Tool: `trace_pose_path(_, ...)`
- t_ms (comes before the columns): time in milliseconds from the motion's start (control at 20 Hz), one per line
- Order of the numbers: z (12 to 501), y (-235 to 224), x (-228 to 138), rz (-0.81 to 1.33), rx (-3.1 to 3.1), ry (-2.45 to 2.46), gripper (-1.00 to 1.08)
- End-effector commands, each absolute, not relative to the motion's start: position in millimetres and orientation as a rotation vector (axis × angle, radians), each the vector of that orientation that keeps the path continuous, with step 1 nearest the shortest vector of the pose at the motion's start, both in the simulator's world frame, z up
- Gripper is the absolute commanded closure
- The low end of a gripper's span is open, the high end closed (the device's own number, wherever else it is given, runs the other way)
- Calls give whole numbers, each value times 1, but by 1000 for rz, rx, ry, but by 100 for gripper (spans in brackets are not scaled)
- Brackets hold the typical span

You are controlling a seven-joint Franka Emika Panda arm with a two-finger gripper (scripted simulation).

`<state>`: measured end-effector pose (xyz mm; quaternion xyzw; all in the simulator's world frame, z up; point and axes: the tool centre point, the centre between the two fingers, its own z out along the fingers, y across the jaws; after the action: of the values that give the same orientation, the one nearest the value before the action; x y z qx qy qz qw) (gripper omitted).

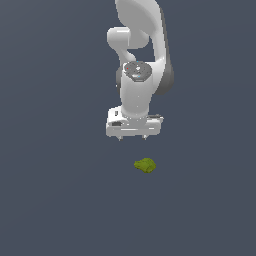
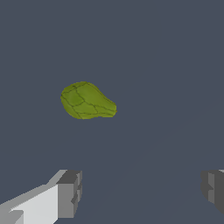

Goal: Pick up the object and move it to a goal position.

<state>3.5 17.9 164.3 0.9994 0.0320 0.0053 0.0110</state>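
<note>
Dark grey floor, open gripper above, object apart below

This is a simulated test scene, not a real room: a flat, uniform slate-grey ground fills both views, with smooth, untextured rendering on the white robot arm and no furniture or walls.

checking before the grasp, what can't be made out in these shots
- Goal position: no marker in either view.
- Blob underside: hidden, it lies on the floor.
- Pincer fingers: cut off by the wrist view's edges.
- Arm base: cut off at the exterior view's top.
</note>
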Motion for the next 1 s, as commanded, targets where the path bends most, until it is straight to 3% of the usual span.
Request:
trace_pose_path(0,164,18,4,17,3118,100,-92)
trace_pose_path(950,156,29,5,-2,3111,220,-92)
